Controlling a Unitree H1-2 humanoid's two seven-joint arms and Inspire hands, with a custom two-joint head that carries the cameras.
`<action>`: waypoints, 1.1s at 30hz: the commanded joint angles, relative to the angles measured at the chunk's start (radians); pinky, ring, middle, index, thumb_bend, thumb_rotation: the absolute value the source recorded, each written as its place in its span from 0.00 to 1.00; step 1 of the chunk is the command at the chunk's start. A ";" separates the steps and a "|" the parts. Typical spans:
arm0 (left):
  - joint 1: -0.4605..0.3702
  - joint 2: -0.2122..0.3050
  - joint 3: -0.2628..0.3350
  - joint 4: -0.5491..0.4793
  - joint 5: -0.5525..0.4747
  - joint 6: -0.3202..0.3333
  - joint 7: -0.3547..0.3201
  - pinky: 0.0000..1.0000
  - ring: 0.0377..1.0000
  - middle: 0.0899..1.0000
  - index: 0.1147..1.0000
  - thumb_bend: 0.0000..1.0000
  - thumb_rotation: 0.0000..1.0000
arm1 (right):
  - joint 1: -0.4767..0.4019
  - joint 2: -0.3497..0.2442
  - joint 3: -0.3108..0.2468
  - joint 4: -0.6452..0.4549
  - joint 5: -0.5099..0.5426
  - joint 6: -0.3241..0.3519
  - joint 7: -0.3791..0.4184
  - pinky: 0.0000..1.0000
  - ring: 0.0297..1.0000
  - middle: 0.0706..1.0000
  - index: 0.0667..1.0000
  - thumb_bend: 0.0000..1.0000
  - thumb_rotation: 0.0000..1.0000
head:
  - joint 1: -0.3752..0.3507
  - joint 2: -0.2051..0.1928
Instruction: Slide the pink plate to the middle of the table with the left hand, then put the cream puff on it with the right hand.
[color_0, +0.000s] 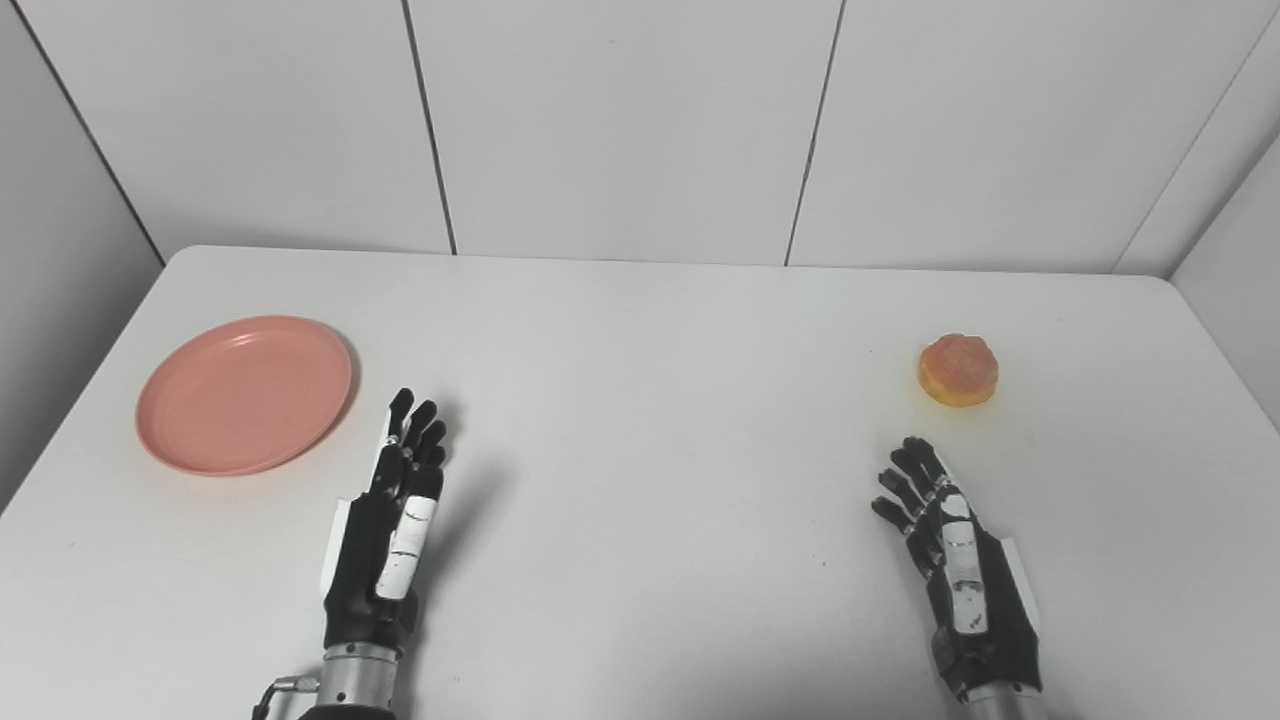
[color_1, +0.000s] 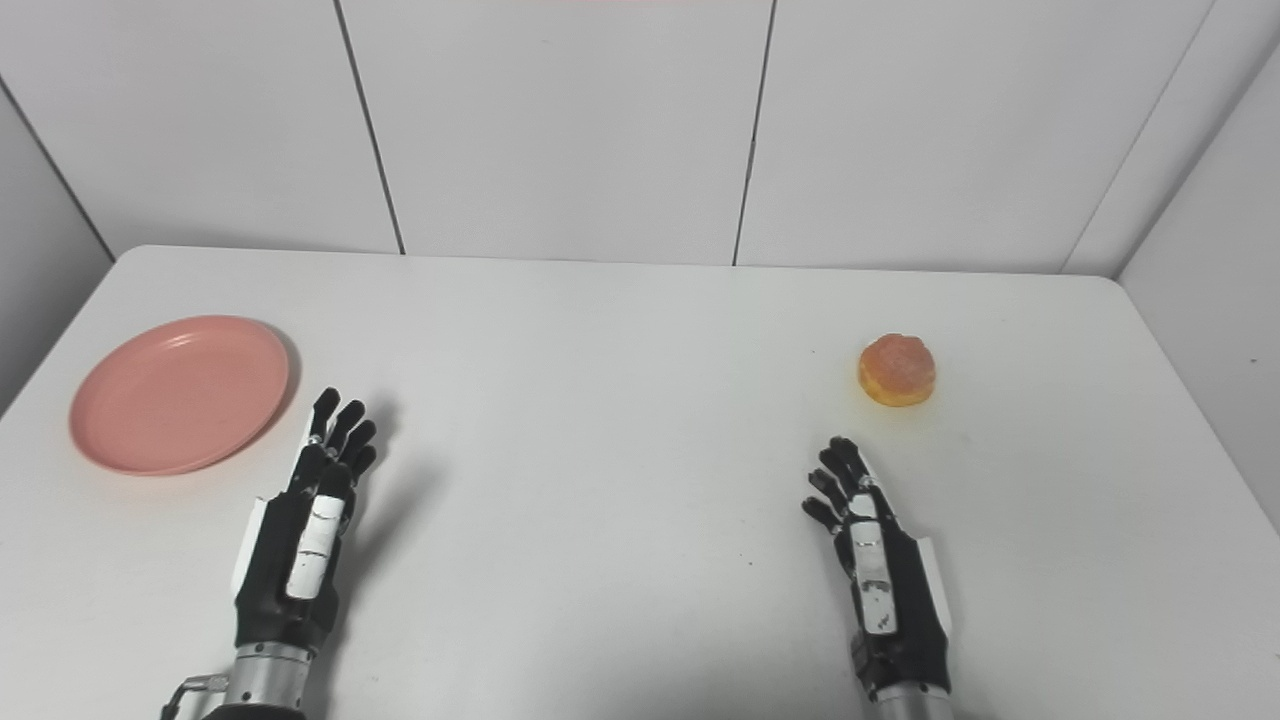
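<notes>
Though cropped, both wrists (color_0: 345, 690) bare.

At left of the frame, the plate (color_0: 244, 394) is plain salmon pink. The cream puff (color_0: 958, 370) at right is golden orange with a paler yellow base. Each robot hand, left (color_0: 385, 540) and right (color_0: 955, 560), is black with white panels. The table (color_0: 650, 420) is plain white, the wall panels (color_0: 620, 120) pale grey with dark seams.

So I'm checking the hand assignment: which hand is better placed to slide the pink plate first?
The left hand. It rests open just beside the pink plate on the table's left side, while the right hand sits far across, near the cream puff.
</notes>
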 joint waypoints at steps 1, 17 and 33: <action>0.013 -0.018 -0.015 0.065 0.019 -0.063 0.015 0.97 0.96 0.99 1.00 0.78 0.84 | -0.003 -0.021 -0.018 0.026 0.012 -0.053 0.015 0.88 0.89 0.92 0.90 0.86 1.00 | 0.001 0.000; -0.015 -0.055 -0.045 0.232 0.119 -0.226 0.078 0.95 0.95 0.99 1.00 0.70 0.83 | -0.031 -0.069 -0.051 0.228 0.060 -0.215 0.089 0.91 0.91 0.94 0.92 0.84 1.00 | 0.124 -0.172; -0.043 -0.057 -0.063 0.318 0.131 -0.268 0.118 0.90 0.93 0.96 0.98 0.71 0.79 | -0.065 -0.084 -0.060 0.340 0.099 -0.272 0.141 0.94 0.92 0.95 0.94 0.83 1.00 | 0.167 -0.248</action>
